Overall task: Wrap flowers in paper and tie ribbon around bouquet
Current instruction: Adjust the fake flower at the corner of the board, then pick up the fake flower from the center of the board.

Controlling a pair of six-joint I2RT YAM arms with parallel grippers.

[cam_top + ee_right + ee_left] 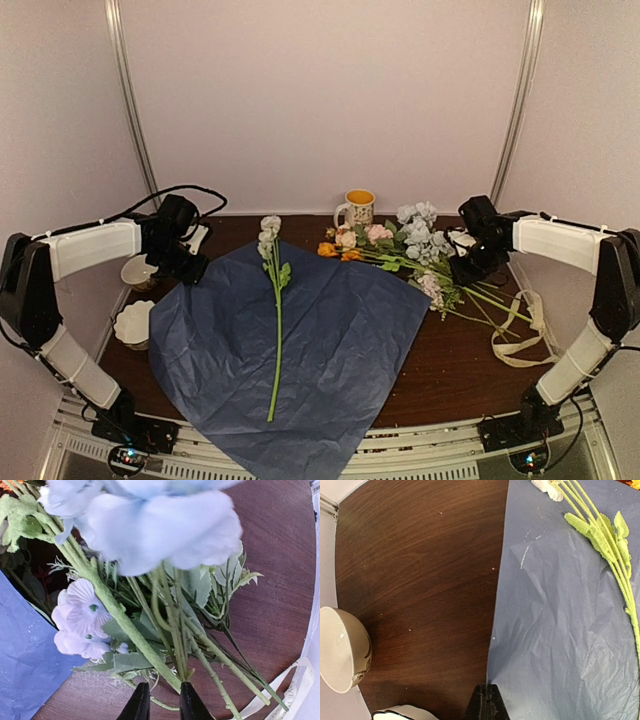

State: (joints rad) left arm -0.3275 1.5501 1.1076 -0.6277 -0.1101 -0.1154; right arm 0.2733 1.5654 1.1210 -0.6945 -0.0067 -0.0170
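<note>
The blue paper lies spread on the table with one white-headed stem along its middle. My left gripper is at the sheet's far left corner. In the left wrist view it is shut, with the paper's edge running into its tips. The other flowers lie in a bunch at the back right. My right gripper is over their stems, and in its wrist view it stands slightly open, a thick green stem ending beside the right finger. The cream ribbon lies at the right edge.
A yellow-lined mug stands at the back centre. Two white bowls sit at the left edge, close to my left arm, and both show in the left wrist view. Bare brown table lies front right.
</note>
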